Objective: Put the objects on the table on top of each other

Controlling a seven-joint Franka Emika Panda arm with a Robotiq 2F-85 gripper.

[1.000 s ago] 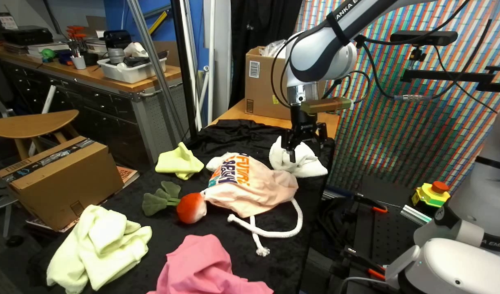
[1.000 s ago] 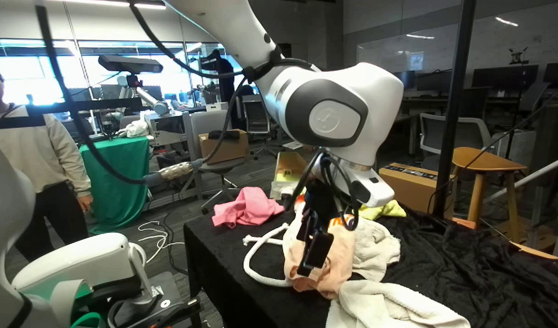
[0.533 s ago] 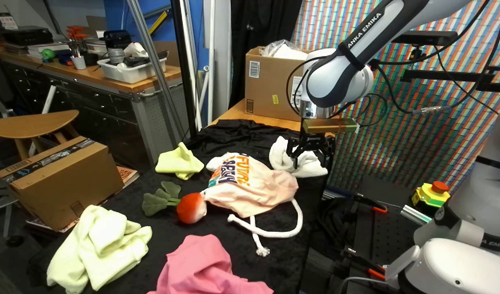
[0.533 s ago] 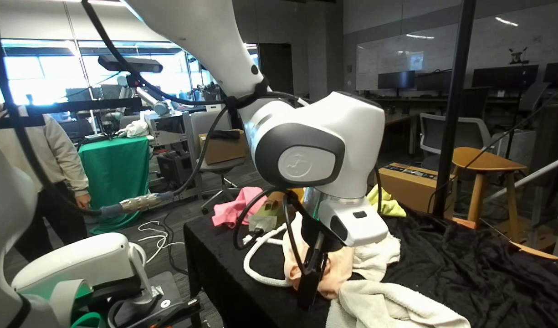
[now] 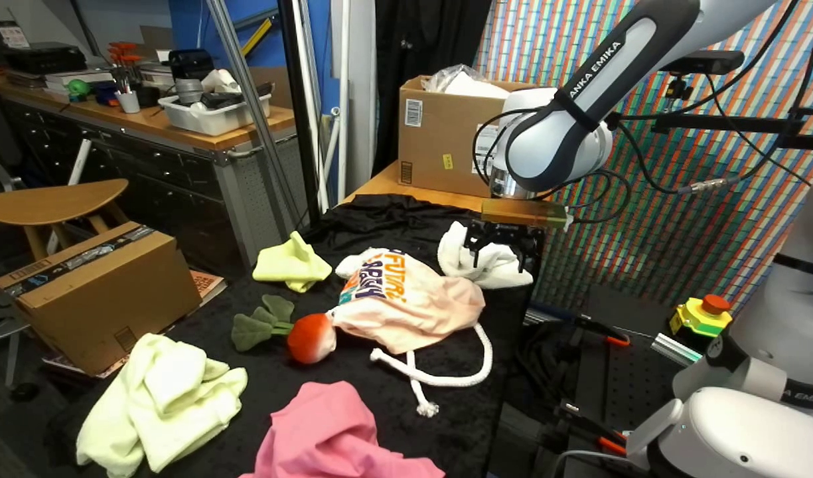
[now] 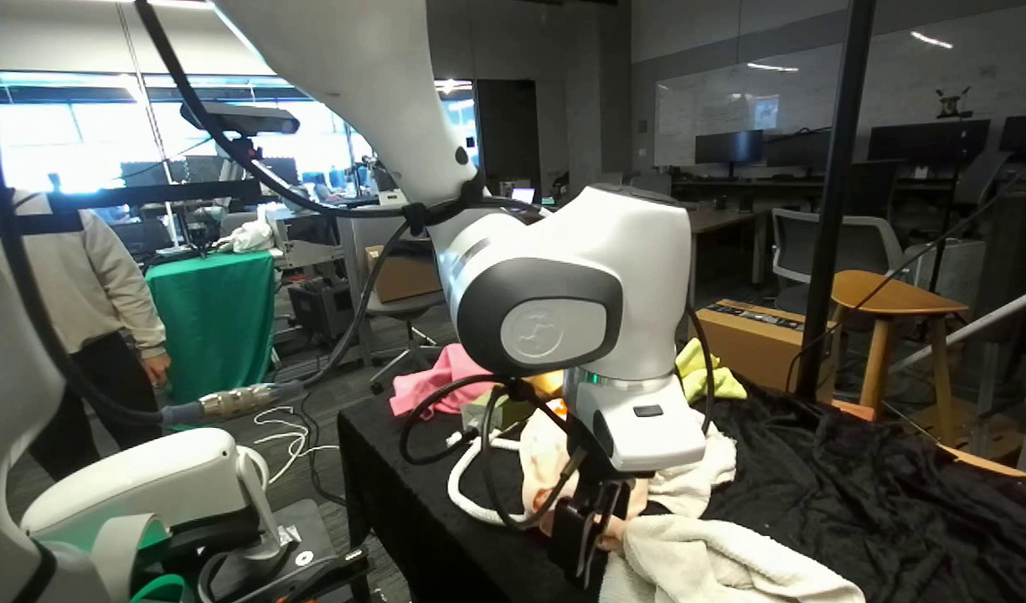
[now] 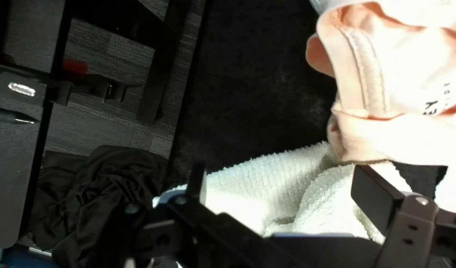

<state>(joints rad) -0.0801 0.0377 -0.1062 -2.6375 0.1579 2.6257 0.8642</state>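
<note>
A crumpled white towel (image 5: 454, 255) lies on the black-covered table beside the peach drawstring bag (image 5: 425, 302). My gripper (image 5: 498, 265) is open directly over this towel. In the wrist view the gripper (image 7: 286, 191) has its fingers wide apart, with the white towel (image 7: 257, 182) between and below them. I cannot tell whether the fingertips touch it. The bag (image 7: 399, 74) reaches the towel's edge. A pink cloth (image 5: 333, 431), a pale yellow-green towel (image 5: 160, 405), a small yellow cloth (image 5: 290, 262) and a red-white plush radish (image 5: 311, 337) lie apart. Another white cloth (image 6: 697, 469) sits by the bag.
The bag's white rope (image 5: 439, 380) curls toward the table edge. A big cardboard box (image 5: 439, 143) stands behind the gripper. An emergency stop (image 5: 701, 315) is on the robot's side. A person (image 6: 102, 276) stands beyond the table.
My gripper has turned and moved down and toward the robot's side of the table, from above the bag and towel to low over the white towel. The cloths and bag have not moved.
</note>
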